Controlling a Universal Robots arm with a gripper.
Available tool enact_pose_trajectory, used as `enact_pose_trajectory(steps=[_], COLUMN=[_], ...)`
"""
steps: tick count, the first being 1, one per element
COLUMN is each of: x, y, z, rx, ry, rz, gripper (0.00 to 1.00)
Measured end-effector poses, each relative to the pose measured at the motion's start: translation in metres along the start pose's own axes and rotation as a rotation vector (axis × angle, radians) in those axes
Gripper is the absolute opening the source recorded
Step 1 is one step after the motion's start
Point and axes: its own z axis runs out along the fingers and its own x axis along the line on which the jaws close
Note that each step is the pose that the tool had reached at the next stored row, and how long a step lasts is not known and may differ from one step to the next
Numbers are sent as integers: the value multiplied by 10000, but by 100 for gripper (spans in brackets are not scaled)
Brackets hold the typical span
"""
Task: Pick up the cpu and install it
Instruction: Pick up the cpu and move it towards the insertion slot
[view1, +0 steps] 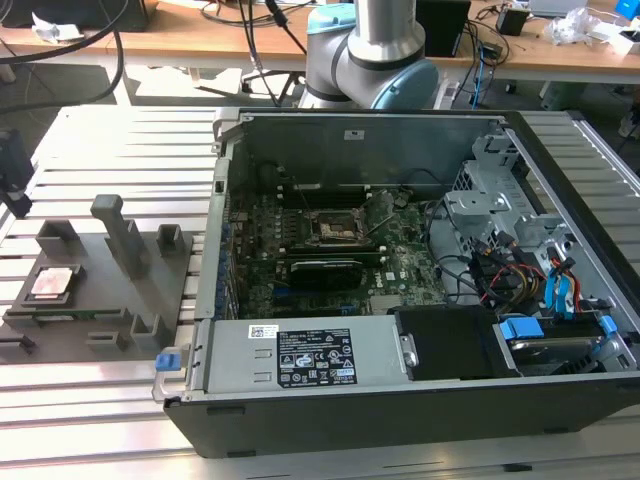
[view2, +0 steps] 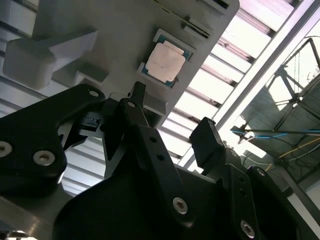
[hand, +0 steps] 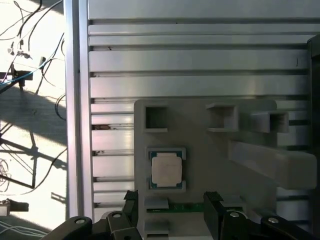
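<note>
The cpu is a small square chip with a shiny pinkish metal top. It lies flat in a recess of the grey fixture tray at the exterior view's left. Both wrist views look down on the cpu from above. My gripper hangs above the tray, close to the chip but not touching it. It is open, and its black fingers stand apart with nothing between them. The black socket frame sits on the motherboard inside the open computer case.
Upright pegs and square posts rise from the tray around the chip. The case's side wall stands between tray and motherboard. Cables and drive bays fill the case's right part. The arm's base is behind the case.
</note>
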Motion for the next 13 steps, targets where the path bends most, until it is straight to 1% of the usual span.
enact_pose_trajectory(steps=[2, 13], x=[0, 3], y=[0, 1], z=[26, 119], rx=[0, 0], ry=[0, 0], rz=[0, 0], gripper=[63, 63])
